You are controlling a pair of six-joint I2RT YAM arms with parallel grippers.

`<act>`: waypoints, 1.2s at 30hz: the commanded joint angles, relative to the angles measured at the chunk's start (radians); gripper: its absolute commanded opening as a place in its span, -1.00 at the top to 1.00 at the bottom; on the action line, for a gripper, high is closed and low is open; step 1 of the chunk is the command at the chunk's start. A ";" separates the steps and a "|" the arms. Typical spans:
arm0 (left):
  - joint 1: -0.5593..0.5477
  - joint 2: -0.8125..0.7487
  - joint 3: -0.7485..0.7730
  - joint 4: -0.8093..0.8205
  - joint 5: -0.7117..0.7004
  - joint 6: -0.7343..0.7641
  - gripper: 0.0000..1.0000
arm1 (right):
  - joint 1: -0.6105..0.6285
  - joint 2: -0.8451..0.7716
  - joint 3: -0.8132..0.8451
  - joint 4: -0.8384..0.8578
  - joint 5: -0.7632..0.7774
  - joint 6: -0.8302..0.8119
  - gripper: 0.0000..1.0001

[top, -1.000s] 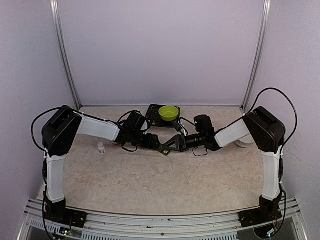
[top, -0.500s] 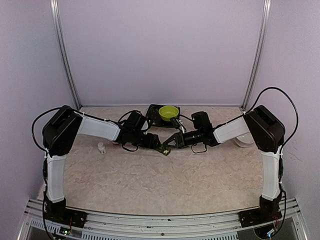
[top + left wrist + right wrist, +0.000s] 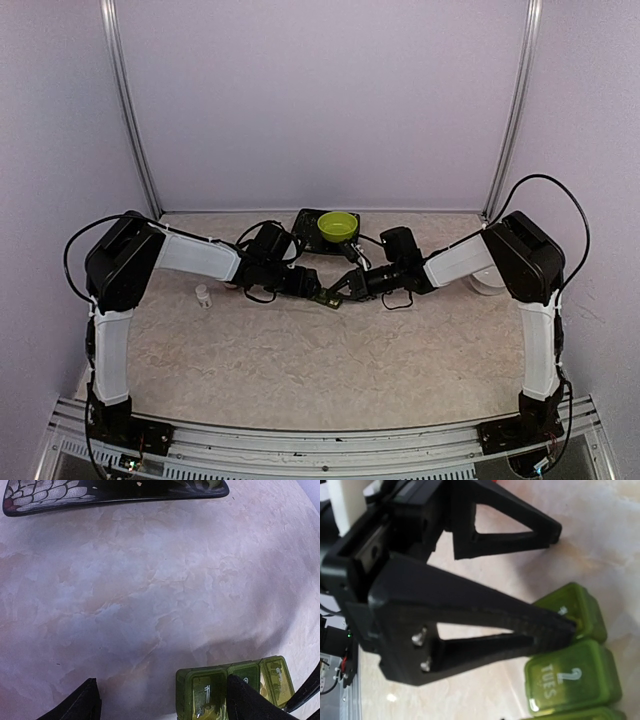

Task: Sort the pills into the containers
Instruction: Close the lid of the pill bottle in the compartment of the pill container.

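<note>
Eyes on the middle of the marbled beige tabletop [image 3: 330, 370], where the three small dark-green translucent plastic containers [image 3: 326, 298], square boxes joined in a row, lie flat with both arms stretched toward them. At the row's left is the left gripper [image 3: 161, 680], jaws spread wide and gripping nothing. One black finger [image 3: 75, 705] stands over bare table well clear of the row, while the other crosses in front of it between the first and second boxes. At the row's right is the right gripper [image 3: 564, 579], jaws drawn in close with nothing pinched between them. The tip of its nearer black finger [image 3: 485, 612] sits right at the corner of the end box's lid, touching it as far as I can tell. The lid next to that one reads "2 TUES", and the lids in the right wrist view look shut. Behind the row sits a lime-green round bowl [image 3: 338, 226] on a black tray with a pale scale pattern [image 3: 60, 495]. Well off to the row's left stands a small white bottle [image 3: 203, 295].
</note>
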 commanded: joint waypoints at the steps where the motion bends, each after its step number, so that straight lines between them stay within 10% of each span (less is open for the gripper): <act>1: -0.007 0.032 -0.005 -0.056 0.003 -0.007 -0.67 | 0.006 0.016 0.016 -0.022 0.013 -0.002 0.66; 36: -0.006 0.044 -0.011 -0.060 0.009 -0.016 -0.66 | -0.002 0.086 -0.020 -0.129 0.146 -0.017 0.90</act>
